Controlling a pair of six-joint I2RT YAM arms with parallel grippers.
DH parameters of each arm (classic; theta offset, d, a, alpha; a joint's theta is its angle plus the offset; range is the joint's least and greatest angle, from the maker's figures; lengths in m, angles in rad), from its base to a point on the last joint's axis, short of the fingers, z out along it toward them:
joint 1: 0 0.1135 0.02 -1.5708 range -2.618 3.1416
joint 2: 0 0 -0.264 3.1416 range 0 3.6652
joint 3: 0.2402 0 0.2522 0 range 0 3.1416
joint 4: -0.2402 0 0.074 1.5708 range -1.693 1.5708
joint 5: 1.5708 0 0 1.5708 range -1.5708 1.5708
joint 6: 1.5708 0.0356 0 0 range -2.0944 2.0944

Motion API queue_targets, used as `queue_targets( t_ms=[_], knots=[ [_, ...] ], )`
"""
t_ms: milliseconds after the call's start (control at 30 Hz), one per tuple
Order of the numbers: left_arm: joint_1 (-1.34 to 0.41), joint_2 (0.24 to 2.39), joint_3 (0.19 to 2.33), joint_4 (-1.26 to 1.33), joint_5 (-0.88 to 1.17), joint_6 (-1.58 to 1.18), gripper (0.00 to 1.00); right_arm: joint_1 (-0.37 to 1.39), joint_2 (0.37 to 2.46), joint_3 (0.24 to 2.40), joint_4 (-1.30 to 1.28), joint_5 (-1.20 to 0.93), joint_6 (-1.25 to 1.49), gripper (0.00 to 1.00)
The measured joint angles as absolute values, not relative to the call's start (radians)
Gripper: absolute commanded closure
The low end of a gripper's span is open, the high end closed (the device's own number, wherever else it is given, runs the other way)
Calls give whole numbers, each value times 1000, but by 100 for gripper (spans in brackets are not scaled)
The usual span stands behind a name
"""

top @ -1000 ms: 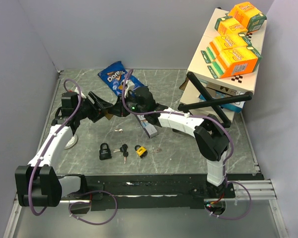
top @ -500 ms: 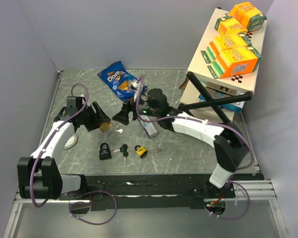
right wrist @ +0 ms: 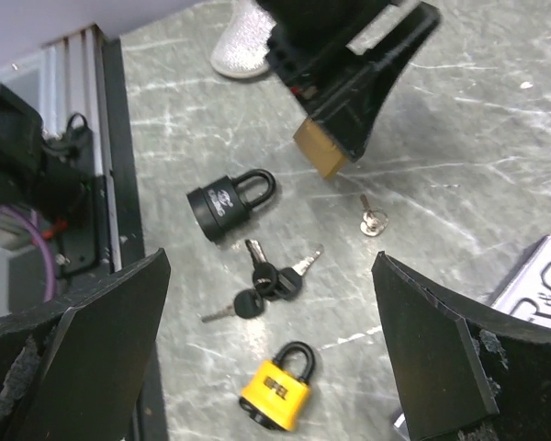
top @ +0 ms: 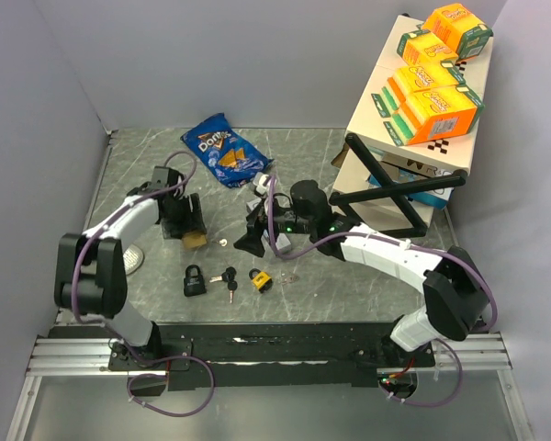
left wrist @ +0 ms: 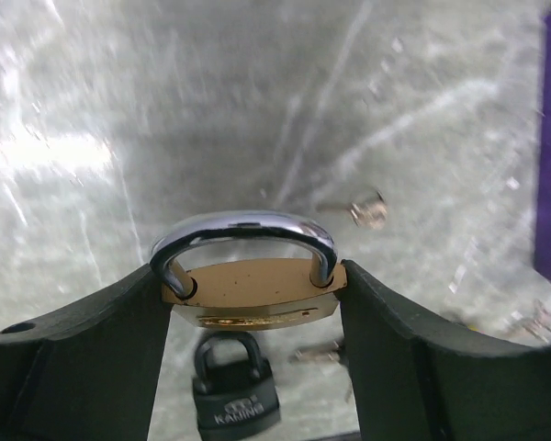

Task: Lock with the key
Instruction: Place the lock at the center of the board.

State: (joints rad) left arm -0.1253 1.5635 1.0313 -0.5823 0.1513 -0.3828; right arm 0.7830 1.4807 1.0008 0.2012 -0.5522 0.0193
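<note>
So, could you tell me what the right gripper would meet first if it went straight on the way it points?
Probably the left gripper, ahead of the right gripper, which is open; depth is unclear though.

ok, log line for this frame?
left gripper: shut on brass padlock | right gripper: open, empty | small key: loose on table | key in lock: no

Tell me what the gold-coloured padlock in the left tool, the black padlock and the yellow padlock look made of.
Gold-coloured padlock: probably brass body, dull speckled yellow metal; shackle looks chromed steel, with mirror glints.
Black padlock: matte black all over, coated metal or plastic cover, unclear.
Yellow padlock: glossy yellow shell, perhaps plastic or paint, with black shackle.
</note>
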Motion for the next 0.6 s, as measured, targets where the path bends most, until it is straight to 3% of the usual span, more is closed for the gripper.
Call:
queue_targets(
  t_ms=[433, 600],
  knots=[
    [-160, 1780, 1148, -633, 79, -335, 87, 773, 1411, 971, 173, -566, -58, 0],
    [-175, 1798, 1162, -639, 61, -329, 75, 763, 1408, 961, 167, -567, -65, 0]
  ],
)
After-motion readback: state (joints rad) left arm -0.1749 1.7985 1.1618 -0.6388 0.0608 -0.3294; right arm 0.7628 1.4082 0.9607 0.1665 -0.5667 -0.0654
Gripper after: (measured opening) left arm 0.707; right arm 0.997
